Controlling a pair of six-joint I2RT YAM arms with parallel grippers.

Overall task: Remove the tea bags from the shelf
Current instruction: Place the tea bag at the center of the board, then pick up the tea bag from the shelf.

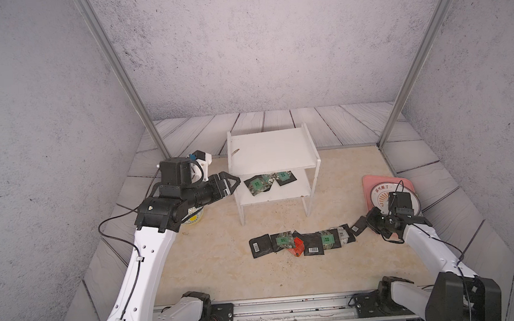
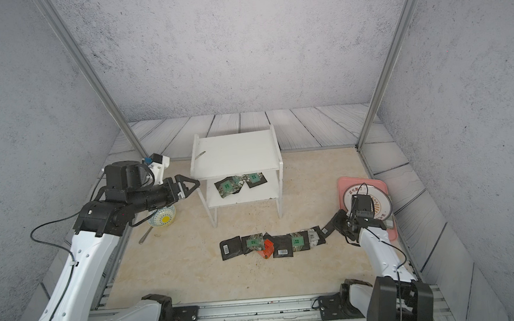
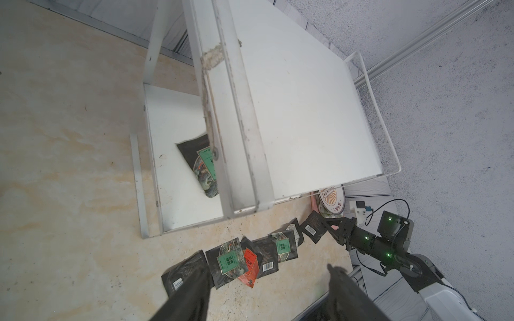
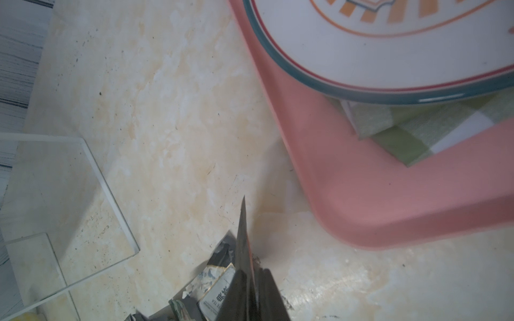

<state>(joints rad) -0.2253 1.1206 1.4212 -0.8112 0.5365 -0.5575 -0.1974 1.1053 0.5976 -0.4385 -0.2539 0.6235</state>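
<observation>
Top views show left jaws wide, right jaws pinching flat black sachet (image 1: 360, 224).

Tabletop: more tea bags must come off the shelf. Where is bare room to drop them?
Bare: the strip between the shelf legs and the tea bag row, and between that row and the rail. Crowded: the row's end by the right hand, its tea bag and the pink tray.

Black tea bags (image 1: 256, 185) overlapping on white shelf (image 1: 272, 151) lower board
</observation>
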